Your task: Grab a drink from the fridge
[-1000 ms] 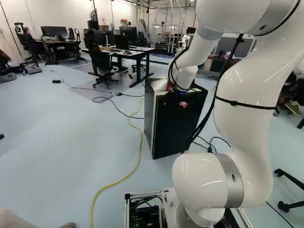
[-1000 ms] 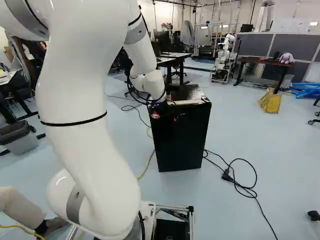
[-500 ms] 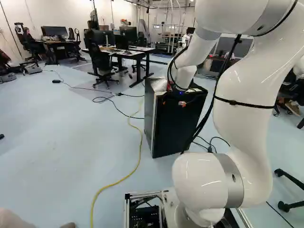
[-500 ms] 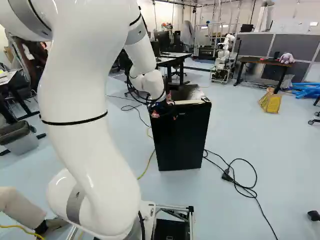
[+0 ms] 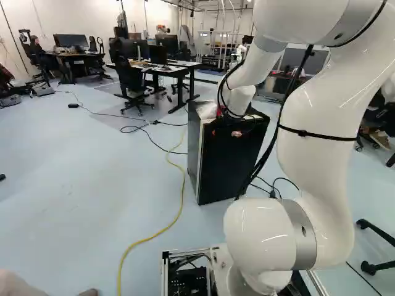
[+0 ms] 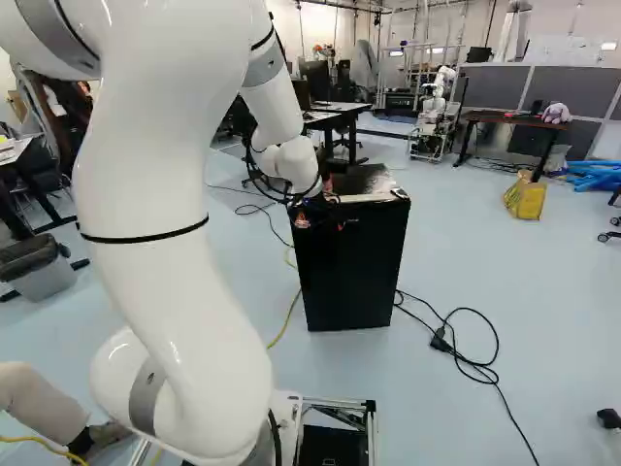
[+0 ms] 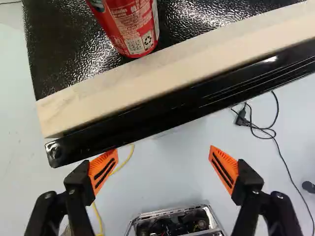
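Reaching looks partly done: your gripper (image 7: 163,167) is spread wide, holding nothing, with the red can (image 7: 134,24) on the fridge (image 6: 349,277) at its 11 o'clock. You've gripping and lifting to go.

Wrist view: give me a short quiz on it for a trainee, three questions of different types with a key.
1. True or false: the gripper is open, with no drink in its grasp.
2. The red drink can stands on: (a) the floor, (b) the top of the mini fridge, (c) a desk.
3. Fill in: the pads on the gripper's fingers are ____ in colour.

Key: 1 true; 2 b; 3 orange.
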You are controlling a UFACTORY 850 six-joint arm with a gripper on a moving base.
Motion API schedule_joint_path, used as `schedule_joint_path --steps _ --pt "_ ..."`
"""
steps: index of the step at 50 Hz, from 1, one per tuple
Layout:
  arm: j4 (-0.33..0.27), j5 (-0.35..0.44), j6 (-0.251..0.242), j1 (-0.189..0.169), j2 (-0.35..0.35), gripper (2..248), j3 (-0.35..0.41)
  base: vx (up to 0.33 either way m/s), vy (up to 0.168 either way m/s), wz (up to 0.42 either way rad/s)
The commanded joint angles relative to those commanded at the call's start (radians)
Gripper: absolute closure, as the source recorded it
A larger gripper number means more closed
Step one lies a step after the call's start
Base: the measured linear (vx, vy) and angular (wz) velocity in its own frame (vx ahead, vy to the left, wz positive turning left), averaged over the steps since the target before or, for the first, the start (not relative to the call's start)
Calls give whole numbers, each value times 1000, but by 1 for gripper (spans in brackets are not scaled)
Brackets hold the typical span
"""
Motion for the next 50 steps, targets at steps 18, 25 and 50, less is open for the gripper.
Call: schedule_joint_path --steps 18,25,50 --pt "0 0 0 12 70 3 84 0 0 0" --pt "0 0 0 18 102 3 121 0 0 0" --pt "0 71 0 45 224 3 256 0 0 0"
